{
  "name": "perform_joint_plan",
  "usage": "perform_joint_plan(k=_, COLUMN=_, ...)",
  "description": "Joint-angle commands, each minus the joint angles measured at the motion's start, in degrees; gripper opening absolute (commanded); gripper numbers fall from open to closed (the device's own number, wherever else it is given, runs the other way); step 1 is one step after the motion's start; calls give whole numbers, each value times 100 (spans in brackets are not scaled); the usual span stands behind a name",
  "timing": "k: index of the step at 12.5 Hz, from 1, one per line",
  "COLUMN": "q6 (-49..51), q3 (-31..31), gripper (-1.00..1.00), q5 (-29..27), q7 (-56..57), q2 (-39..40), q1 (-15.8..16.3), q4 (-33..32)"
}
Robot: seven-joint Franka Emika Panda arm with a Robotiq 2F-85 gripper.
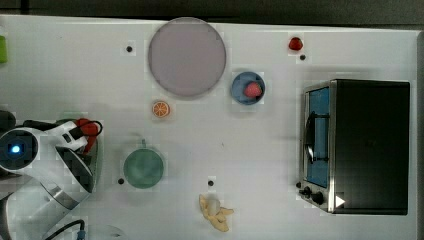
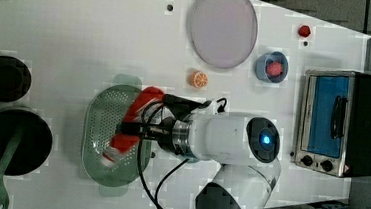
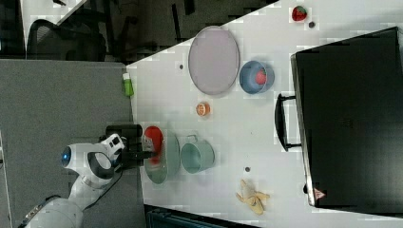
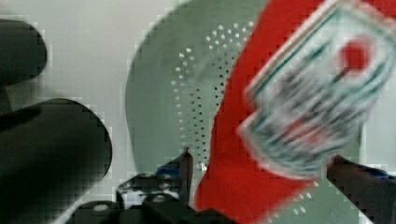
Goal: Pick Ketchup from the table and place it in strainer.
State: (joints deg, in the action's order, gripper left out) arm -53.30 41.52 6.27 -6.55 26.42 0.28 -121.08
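— One bottle, that's all I care about here. Where's the ketchup (image 2: pixel 132 125)?

— I see it lying slanted in the strainer (image 2: pixel 102 128), red body up toward the rim, pale cap end low on the holed bottom. In the wrist view its label (image 4: pixel 313 98) sits between the two fingers (image 4: pixel 186 168), and there is a gap on each side.

— So the claw (image 2: pixel 127 128) has let go?

— I'd say yes: the fingers are spread wide, not pinching the bottle. It leans because the bowl's wall props it, I judge, not because anything holds it.

— And the strainer itself?

— Near the tabletop's edge on the arm's side, with the round green cup (image 1: pixel 144 168) just beside it. The arm reaches over the rim from outside the table, which explains the sideways lay.

— Anything else nearby?

— The orange slice (image 1: pixel 161 108) sits toward the middle, near the big round plate (image 1: pixel 187 57) at the far edge. The blue bowl (image 1: pixel 247 88) with its pink fruit is beyond that; the toaster oven (image 1: pixel 357 146) fills the opposite end.
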Motion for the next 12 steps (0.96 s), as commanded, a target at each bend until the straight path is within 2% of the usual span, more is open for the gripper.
perform_joint_plan(k=1, q6=-9, q3=64, gripper=100, q5=129, q7=-405, q2=-481, q1=93, q4=67)
perform_joint_plan(k=3, q6=252, q3=34, gripper=100, q5=74, q7=-428, q2=-836, q1=-89, q4=65)
perform_joint_plan(k=7, q6=1222, q3=-75, gripper=100, q5=74, q7=-428, q2=-1870, q1=-734, q4=81)
perform_joint_plan(k=10, q6=2011, q3=-533, gripper=100, q5=69, q7=-421, q2=-2769, q1=-1183, q4=138)
perform_joint_plan(k=12, q6=2470, q3=-1042, gripper=100, q5=57, q7=-369, q2=-3266, q1=-1351, q4=203)
